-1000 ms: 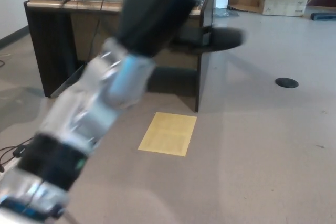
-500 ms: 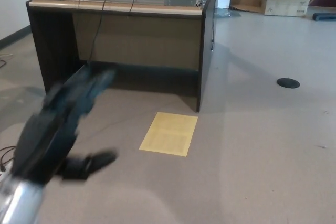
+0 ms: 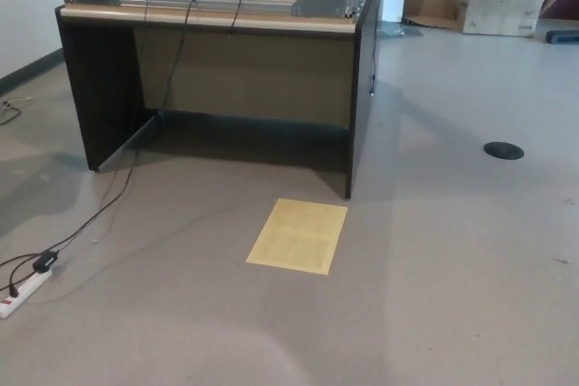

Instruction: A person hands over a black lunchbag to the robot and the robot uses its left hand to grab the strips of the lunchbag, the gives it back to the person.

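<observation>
Neither of my hands shows in the head view, and no part of either arm is in the picture. No black lunchbag and no person are visible. The view holds only the floor and the furniture ahead of me.
A dark wooden desk (image 3: 217,51) with a metal frame and cables on top stands ahead. A yellow sheet (image 3: 299,235) lies on the grey floor in front of it. A white power strip (image 3: 20,290) with a black cable lies at left. A cardboard box (image 3: 503,8) sits far right, near a black floor disc (image 3: 503,150).
My left arm, which filled the picture a second ago and hung low at the left half a second ago, has dropped out of view. The camera has shifted slightly.
</observation>
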